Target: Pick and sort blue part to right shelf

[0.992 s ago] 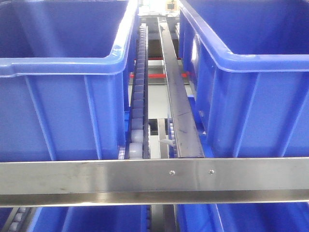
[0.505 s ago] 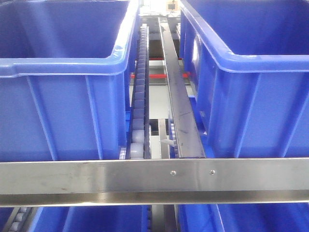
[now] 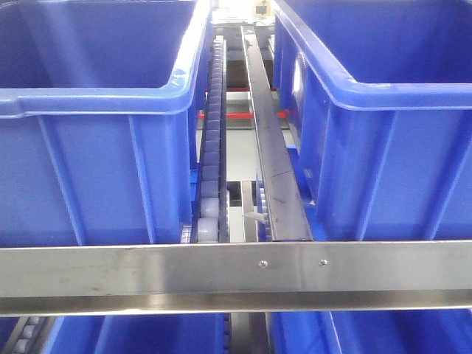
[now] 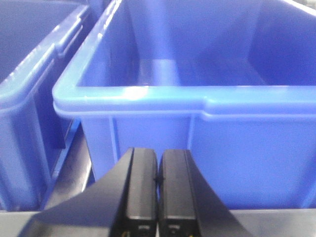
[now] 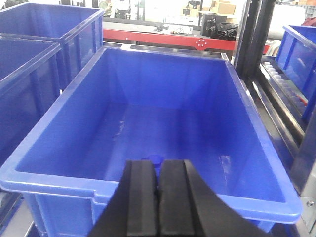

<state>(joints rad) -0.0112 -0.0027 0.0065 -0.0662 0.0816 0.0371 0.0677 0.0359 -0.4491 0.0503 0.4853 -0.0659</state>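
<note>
Right wrist view first: your right gripper [image 5: 158,185] sits at the bottom of the frame with its jaws pressed together, and a small blue part [image 5: 152,160] peeks out just past the fingertips. You cannot tell from here whether the tips pinch it or whether it lies on the floor of the crate [image 5: 148,190] beneath; either way it is within that crate's outline. Judged from that, the sort looks close to finished: the part is over or in a crate on the right shelf, and what may remain is the release and pulling the arm clear. The rest of the crate floor shows only pale scuffs.

In the left wrist view your left gripper [image 4: 158,177] is closed with nothing between the jaws, moving down low in front of another blue crate's near wall [image 4: 197,148], with a neighbouring crate [image 4: 29,98] to one side.

From the front camera, the steel front rail [image 3: 147,269] runs across the near edge. Behind it two blue crates [image 3: 96,169] [image 3: 391,162] flank a grey roller track [image 3: 212,147] and a dark metal guide bar [image 3: 269,147]. Neither arm shows there.

Mind the crate's raised rim and the dark rack uprights [image 5: 256,34] on the right when you retract. Beyond stands a red-framed bench [image 5: 163,37] with clutter.
</note>
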